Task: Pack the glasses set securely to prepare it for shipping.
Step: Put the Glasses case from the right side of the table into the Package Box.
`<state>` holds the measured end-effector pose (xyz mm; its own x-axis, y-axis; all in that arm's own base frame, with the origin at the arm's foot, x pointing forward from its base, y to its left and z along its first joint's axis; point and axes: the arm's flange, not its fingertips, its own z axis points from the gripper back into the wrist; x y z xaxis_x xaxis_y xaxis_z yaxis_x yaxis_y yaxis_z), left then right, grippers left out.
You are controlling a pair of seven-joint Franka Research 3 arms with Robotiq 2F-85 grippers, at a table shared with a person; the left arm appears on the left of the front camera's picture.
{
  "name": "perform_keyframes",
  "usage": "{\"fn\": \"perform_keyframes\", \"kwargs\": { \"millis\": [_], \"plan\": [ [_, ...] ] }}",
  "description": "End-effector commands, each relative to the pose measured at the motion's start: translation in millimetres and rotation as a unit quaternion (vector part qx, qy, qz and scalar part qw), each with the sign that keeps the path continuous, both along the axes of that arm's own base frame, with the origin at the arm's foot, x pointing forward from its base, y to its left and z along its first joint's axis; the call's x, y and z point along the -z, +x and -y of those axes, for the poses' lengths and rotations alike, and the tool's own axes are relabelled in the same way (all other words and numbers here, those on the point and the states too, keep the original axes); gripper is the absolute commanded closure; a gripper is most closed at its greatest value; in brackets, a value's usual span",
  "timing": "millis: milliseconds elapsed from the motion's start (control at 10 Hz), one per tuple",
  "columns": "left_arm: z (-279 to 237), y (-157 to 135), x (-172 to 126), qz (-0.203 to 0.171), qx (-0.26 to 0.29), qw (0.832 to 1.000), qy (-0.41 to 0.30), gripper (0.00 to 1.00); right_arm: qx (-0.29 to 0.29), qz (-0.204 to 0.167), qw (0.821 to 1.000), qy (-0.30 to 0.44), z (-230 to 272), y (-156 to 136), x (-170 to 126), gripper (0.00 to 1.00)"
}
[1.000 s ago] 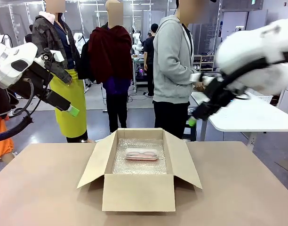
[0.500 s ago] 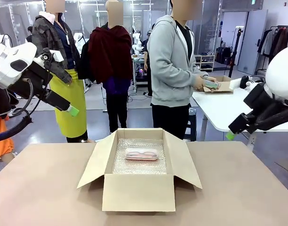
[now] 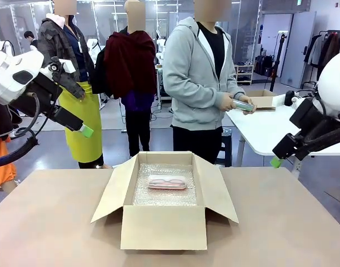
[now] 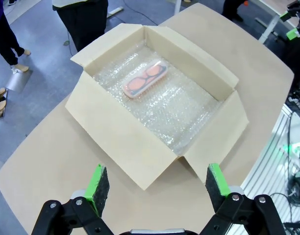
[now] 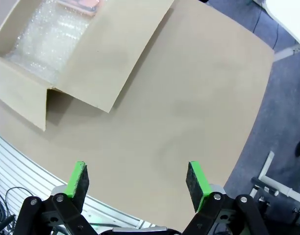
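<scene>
An open cardboard box (image 3: 163,225) lined with bubble wrap stands mid-table. The pale pink glasses case (image 3: 167,182) lies flat inside it, also seen from above (image 4: 145,84) and at the right wrist view's top edge (image 5: 84,4). A person in a grey hoodie beyond the table holds the mint green glasses case (image 3: 243,104) in both hands. My left gripper (image 3: 85,130) hangs open, high at the left, above and clear of the box (image 4: 115,142). My right gripper (image 3: 276,162) is open too, off the table's right side. Both are empty.
The box flaps (image 5: 115,54) spread outward on every side. Bare tabletop (image 5: 189,107) lies right of the box. A white side table (image 3: 270,130) with a small cardboard box (image 3: 263,99) stands at the back right. More people stand behind.
My right arm has swung from upper right-centre out to the right and lower. The person has turned from the side table toward my table, green case in hand. Left arm unmoved.
</scene>
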<state>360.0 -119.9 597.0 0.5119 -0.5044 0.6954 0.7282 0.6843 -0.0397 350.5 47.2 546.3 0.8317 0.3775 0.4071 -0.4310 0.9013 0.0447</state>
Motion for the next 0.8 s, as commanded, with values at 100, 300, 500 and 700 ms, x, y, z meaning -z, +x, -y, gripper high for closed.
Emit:
{"fn": "perform_keyframes", "kwargs": {
  "millis": [100, 300, 500, 700],
  "plan": [
    [-1.6, -0.6, -0.2, 0.005, 0.005, 1.000, -0.009, 0.00, 0.005, 0.009, 1.000, -0.004, 0.5, -2.4, 3.0, 0.00],
    [-1.6, -0.6, -0.2, 0.005, 0.005, 1.000, -0.009, 0.00, 0.005, 0.009, 1.000, -0.004, 0.5, -2.4, 3.0, 0.00],
    [-1.6, -0.6, -0.2, 0.005, 0.005, 1.000, -0.009, 0.00, 0.005, 0.009, 1.000, -0.004, 0.5, -2.4, 3.0, 0.00],
    [-1.6, -0.6, -0.2, 0.005, 0.005, 1.000, -0.009, 0.00, 0.005, 0.009, 1.000, -0.004, 0.5, -2.4, 3.0, 0.00]
  ]
}}
